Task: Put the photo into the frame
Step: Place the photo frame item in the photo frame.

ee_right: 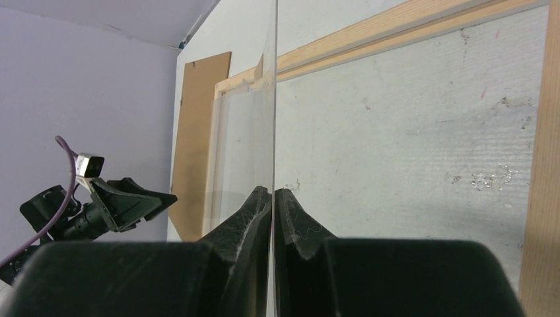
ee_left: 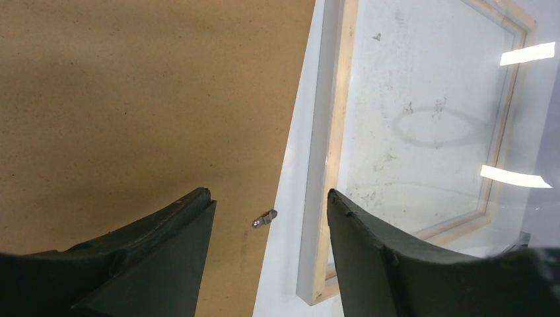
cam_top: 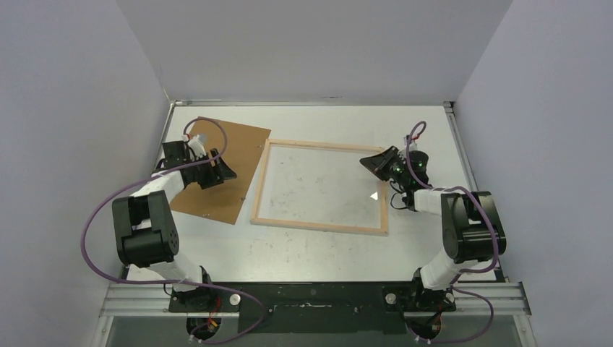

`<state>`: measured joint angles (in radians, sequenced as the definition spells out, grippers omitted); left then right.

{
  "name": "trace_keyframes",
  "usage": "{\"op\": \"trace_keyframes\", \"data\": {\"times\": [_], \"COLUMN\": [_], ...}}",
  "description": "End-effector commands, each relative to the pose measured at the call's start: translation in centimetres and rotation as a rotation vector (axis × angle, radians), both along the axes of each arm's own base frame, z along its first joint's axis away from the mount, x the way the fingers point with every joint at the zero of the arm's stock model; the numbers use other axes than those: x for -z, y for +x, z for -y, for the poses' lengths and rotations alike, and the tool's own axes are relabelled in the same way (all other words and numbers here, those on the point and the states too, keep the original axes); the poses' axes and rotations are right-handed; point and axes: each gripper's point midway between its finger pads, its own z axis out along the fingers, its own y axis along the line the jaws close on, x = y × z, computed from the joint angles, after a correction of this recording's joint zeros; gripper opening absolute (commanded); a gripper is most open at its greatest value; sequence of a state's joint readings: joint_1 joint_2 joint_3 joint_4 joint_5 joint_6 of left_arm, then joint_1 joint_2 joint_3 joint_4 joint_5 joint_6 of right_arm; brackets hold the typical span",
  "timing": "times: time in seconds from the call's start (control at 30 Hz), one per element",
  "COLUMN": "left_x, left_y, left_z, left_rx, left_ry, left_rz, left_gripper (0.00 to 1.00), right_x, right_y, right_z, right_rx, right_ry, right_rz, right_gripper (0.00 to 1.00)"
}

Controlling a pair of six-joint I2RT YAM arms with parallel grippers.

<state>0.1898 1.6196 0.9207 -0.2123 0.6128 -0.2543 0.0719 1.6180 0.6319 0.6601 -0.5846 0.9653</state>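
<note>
The pale wood frame (cam_top: 318, 225) lies flat at the table's middle, with bare table showing through it. It also shows in the left wrist view (ee_left: 337, 132) and the right wrist view (ee_right: 396, 30). The photo is not in view. My right gripper (cam_top: 367, 160) (ee_right: 273, 193) is over the frame's right end, shut on the edge of a thin clear pane (ee_right: 244, 132) that stands tilted over the frame. My left gripper (cam_top: 225, 170) (ee_left: 269, 198) is open and empty, above the right part of the brown backing board (cam_top: 242, 155).
The brown fibreboard backing board (ee_left: 132, 99) lies flat left of the frame, with a small metal tab (ee_left: 265, 218) at its right edge. The board also shows in the right wrist view (ee_right: 198, 112). Grey walls close in the table on three sides.
</note>
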Motion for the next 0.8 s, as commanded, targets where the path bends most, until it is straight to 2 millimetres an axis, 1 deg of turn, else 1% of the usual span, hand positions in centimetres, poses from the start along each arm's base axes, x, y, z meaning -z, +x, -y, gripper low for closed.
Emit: {"op": "trace_keyframes", "data": {"times": [0.0,0.3,0.77], "left_x": [-1.6,-1.5,-1.4], "left_y": [0.5,0.4,0.5], "left_z": [0.2,0.2,0.9], "left_rx": [0.023,0.029,0.05], "left_ry": [0.032,0.04,0.052], "left_rz": [0.051,0.043,0.042], "left_gripper": [0.61,0.6,0.59], "right_x": [-0.8,0.1,1.2], "right_y": [0.8,0.7,0.7], "right_z": [0.5,1.1,2.2], "right_rx": [0.025,0.046,0.076], "right_ry": [0.001,-0.005,-0.032], "right_rz": [0.078,0.065,0.05], "right_gripper": [0.05,0.05,0.05]}}
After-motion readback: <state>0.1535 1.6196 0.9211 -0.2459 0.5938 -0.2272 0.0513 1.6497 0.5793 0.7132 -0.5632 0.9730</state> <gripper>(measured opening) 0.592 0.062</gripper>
